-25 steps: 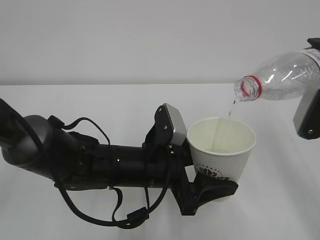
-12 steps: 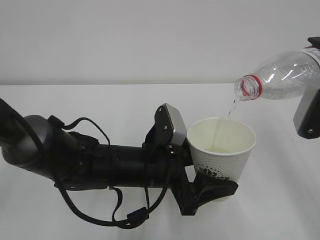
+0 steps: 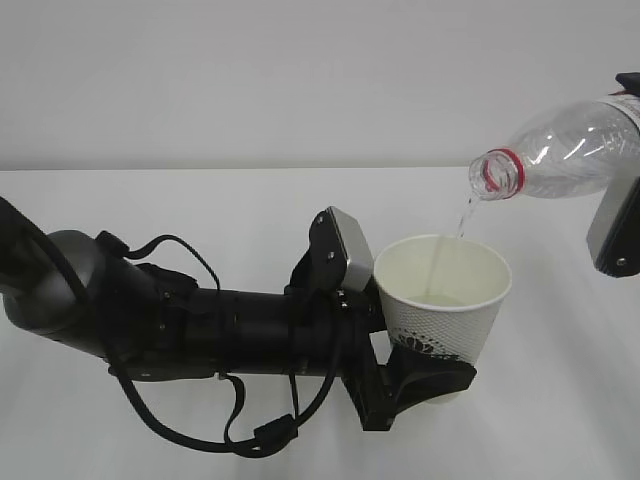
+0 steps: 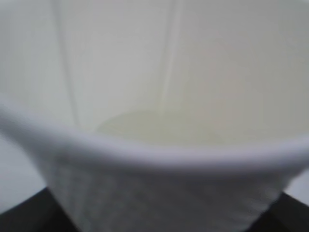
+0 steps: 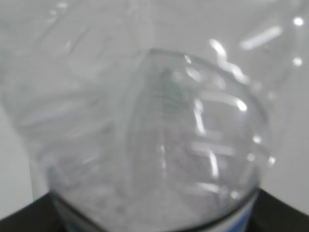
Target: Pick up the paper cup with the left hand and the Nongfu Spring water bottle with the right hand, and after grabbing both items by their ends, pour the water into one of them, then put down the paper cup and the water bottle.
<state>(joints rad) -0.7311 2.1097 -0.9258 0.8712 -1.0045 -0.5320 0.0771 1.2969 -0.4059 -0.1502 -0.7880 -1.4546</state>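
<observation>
The white paper cup (image 3: 445, 290) stands upright above the table, with my left gripper (image 3: 428, 378) shut on its lower end. The clear Nongfu Spring water bottle (image 3: 565, 150) lies tilted, its red-ringed mouth (image 3: 496, 174) down-left over the cup. A thin stream of water (image 3: 463, 213) falls from it into the cup. My right gripper (image 3: 628, 160) is shut on the bottle's far end at the frame's right edge. In the left wrist view the cup's rim (image 4: 154, 152) fills the frame, and a little water (image 4: 145, 126) lies at its bottom. The bottle (image 5: 154, 121) fills the right wrist view.
The white table (image 3: 200, 210) runs back to a plain pale wall. My left arm (image 3: 200, 330) with its looping cables lies low across the left and middle of the table.
Water keeps running from the bottle into the cup. Both arms hold almost still.
</observation>
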